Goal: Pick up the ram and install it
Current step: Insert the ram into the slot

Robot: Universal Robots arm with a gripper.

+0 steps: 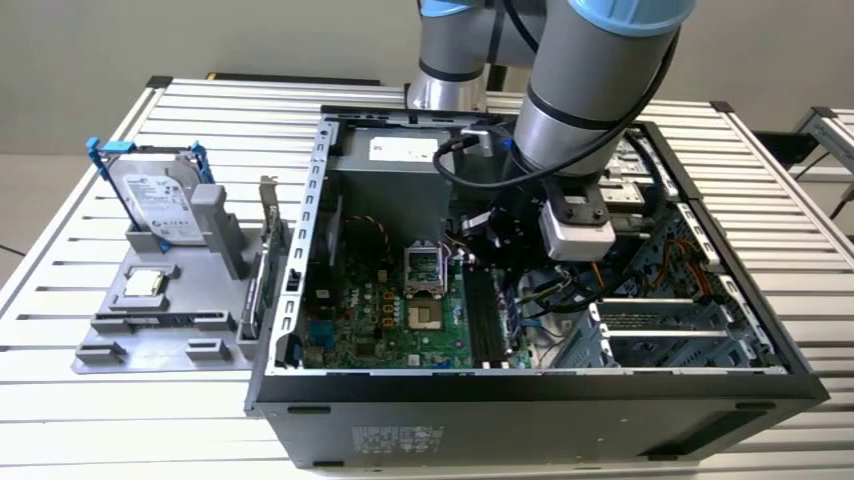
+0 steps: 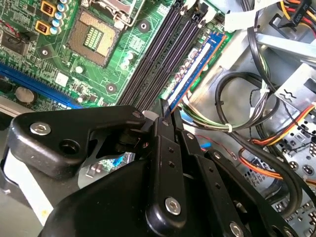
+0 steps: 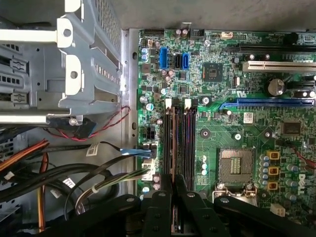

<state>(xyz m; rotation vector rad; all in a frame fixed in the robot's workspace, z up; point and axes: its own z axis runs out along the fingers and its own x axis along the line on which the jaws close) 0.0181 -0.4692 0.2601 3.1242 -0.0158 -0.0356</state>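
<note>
Item: ram [image 2: 195, 66], a long, narrow blue board. In the second wrist view it is held on edge in the gripper above the black memory slots [image 2: 163, 54], on the side of the slots away from the processor socket [image 2: 94, 37].

Gripper [image 2: 164, 111]: inside the open computer case [image 1: 287, 330], directly over the slots. Jaws closed on the stick; the tips sit at about the middle of its length, and it sticks out on both sides of them.

Handling (judged): light, stiff, thin, fragile; hold by the long edges near the middle, never by the chips or contacts; push straight along the slot.

Also present: hard drive [image 1: 154, 205] on a grey holder [image 1: 154, 325] on the slatted surface [image 1: 80, 200] beside the case
</note>
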